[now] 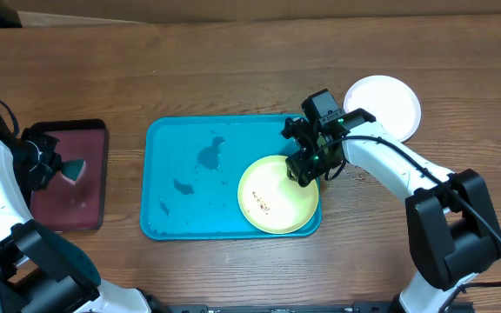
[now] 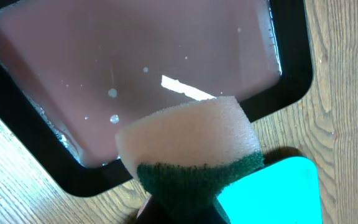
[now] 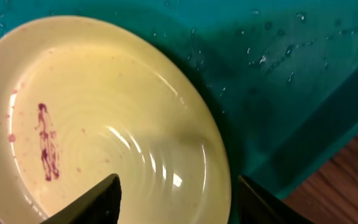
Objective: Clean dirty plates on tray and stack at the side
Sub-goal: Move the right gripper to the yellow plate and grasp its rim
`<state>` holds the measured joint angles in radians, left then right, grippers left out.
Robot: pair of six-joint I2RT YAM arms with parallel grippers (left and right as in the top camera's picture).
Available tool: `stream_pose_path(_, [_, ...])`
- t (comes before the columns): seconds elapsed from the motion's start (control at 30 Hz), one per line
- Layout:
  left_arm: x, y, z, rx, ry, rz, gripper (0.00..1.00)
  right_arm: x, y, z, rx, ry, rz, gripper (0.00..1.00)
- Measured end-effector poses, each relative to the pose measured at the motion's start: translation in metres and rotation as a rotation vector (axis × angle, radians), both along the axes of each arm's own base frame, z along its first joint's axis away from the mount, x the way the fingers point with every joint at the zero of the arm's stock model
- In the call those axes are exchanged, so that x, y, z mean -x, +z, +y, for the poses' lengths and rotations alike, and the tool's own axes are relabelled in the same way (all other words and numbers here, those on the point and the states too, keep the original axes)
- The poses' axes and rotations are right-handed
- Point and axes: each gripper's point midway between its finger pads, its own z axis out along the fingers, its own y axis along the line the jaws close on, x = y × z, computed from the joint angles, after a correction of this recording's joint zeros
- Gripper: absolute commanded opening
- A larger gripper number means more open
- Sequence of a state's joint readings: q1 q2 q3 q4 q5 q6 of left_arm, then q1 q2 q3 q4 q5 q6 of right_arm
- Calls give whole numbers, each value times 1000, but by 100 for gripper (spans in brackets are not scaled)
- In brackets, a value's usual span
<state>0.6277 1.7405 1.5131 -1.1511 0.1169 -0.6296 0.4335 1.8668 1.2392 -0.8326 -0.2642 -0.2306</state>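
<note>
Plate pale yellow-green, round; purple smear left of centre

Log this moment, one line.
left gripper grips sponge over maroon tray | right gripper open over yellow-green plate in teal tray | white plate on table

1. Tray: teal-blue, with darker blotches.
2. Yellow plate: pale yellow-green, with a purplish-red smear and specks to one side.
3. White plate: plain white.
4. Small tray: maroon inside, black rim, dotted with pale droplets.
5. Sponge: cream foam over a dark green layer.
6. Table: brown wood grain.
</note>
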Motion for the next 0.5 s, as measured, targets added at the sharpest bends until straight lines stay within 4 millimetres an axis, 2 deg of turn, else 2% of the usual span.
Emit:
stream_pose_path(0.13, [0, 0, 0, 0, 0, 0, 4, 4, -8, -1, -1, -3, 5, 67])
stream_pose_path(0.33, [0, 0, 0, 0, 0, 0, 4, 3, -9, -2, 2, -11, 3, 68])
stream_pose_path(0.5, [0, 0, 0, 0, 0, 0, 4, 6, -10, -3, 9, -32, 21, 52])
